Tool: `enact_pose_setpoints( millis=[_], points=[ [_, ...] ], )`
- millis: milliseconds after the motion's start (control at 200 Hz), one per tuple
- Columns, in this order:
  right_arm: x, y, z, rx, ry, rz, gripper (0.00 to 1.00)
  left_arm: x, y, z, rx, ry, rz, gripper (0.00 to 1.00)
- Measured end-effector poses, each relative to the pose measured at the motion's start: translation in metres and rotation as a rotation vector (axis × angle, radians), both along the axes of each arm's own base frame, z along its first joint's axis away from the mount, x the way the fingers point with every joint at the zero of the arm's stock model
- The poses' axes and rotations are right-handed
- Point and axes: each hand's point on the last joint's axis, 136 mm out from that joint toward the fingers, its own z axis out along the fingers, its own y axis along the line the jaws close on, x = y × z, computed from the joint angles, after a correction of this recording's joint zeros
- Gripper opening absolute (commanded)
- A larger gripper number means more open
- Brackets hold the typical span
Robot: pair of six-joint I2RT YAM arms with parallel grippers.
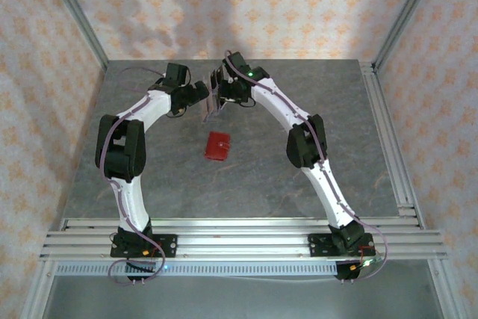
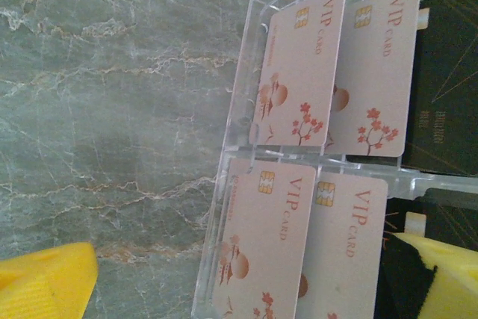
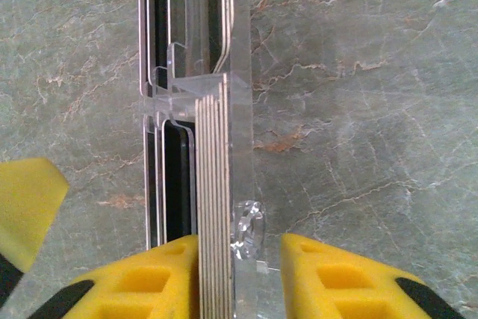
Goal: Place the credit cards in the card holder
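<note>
— Jaws of the right gripper (image 3: 239,259) straddle the stack of cards (image 3: 211,184) in the clear stand (image 3: 237,50). One pad touches, the other is just short, so it's not clamped yet. The left gripper (image 2: 239,267) gapes wide beside the stand.

— Picking up cards, then?

— I'd say so. Next it has to pinch and lift straight out. The red wallet (image 1: 218,146) lies shut, well apart, between the left arm (image 1: 123,147) and right arm (image 1: 302,143), both stretched forward with elbows bowed out.

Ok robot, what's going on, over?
Left hand open, facing clear stand. Right hand open, astride card stack, no pinch yet. Card holder mid-table, apart from both. Stand's clear wall sits in that gap too.
</note>
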Motion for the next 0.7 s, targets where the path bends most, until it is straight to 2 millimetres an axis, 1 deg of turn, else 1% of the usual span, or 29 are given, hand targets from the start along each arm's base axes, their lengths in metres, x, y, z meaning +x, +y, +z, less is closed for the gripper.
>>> enact_pose_setpoints(
  millis=[90, 180, 320, 701],
  points=[
    [-0.0003, 0.0026, 0.0006, 0.005, -0.002, 0.008, 0.2, -0.0009, 0.0, -0.0013, 0.001, 0.003, -0.001, 1.0],
    [-0.0001, 0.0028, 0.0016, 0.006, -0.004, 0.01, 0.1, -0.001, 0.0001, -0.0014, 0.001, 0.004, -0.001, 1.0],
    [0.0004, 0.003, 0.0031, 0.003, -0.013, 0.019, 0.0, -0.0014, 0.0001, -0.002, 0.001, 0.005, -0.001, 1.0],
    [0.0011, 0.0022, 0.0027, -0.022, -0.032, 0.026, 0.0, -0.0013, 0.0001, -0.002, 0.001, 0.005, -0.001, 1.0]
  ],
)
